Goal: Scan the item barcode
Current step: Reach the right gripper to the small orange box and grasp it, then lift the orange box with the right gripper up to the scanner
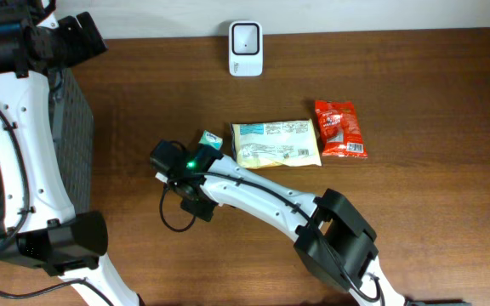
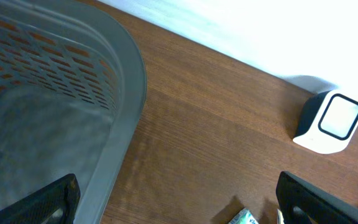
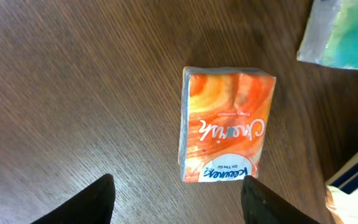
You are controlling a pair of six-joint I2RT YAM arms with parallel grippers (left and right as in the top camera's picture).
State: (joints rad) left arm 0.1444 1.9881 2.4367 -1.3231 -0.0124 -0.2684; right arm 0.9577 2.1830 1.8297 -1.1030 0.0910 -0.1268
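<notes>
Orange packet [image 3: 225,127] beneath spread right pincer [image 3: 178,180]

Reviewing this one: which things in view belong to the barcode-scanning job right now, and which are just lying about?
In the job:
- scanner
- orange packet
- right hand, open around that packet

Lying about for now:
- cream packet
- red packet
- small green-and-white packet
- grey basket

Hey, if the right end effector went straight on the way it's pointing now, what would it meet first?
Most likely the orange packet lying flat on the table, just ahead of the open fingers of the right end effector; how far off is unclear.
</notes>
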